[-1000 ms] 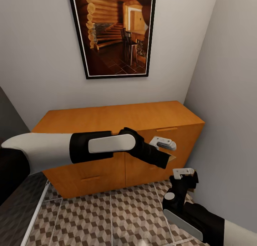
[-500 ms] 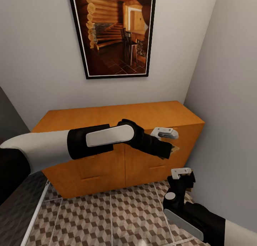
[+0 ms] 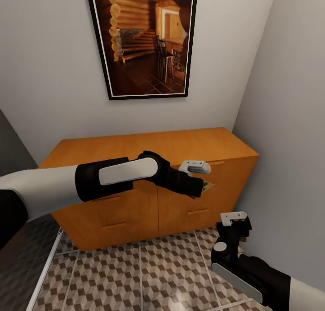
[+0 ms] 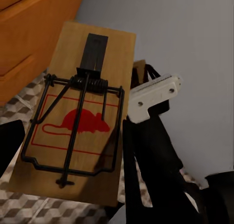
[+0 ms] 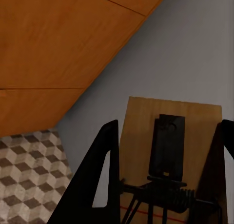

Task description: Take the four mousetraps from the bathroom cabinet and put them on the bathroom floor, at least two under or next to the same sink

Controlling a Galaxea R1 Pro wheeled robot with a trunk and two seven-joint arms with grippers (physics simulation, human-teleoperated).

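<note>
My left gripper (image 3: 202,177) hangs in front of the top right drawer of the orange-brown cabinet (image 3: 149,147), shut on a mousetrap (image 3: 208,185). In the left wrist view that mousetrap (image 4: 78,121) is a tan board with a black wire spring and a red mouse print. My right gripper (image 3: 234,223) is lower, above the bathroom floor (image 3: 135,275) by the cabinet's right end. It is shut on a second mousetrap (image 5: 168,141), which sits between its black fingers (image 5: 105,175). The bathroom sink is out of view.
The cabinet stands in a corner, with a grey wall (image 3: 289,121) close on the right. A framed picture of a log cabin (image 3: 144,40) hangs above it. A dark surface (image 3: 13,157) borders the left side. Patterned tiles lie open in front of the cabinet.
My left arm has drawn back to the left and slightly up, carrying its mousetrap away from the drawer front. The right gripper has barely shifted.
</note>
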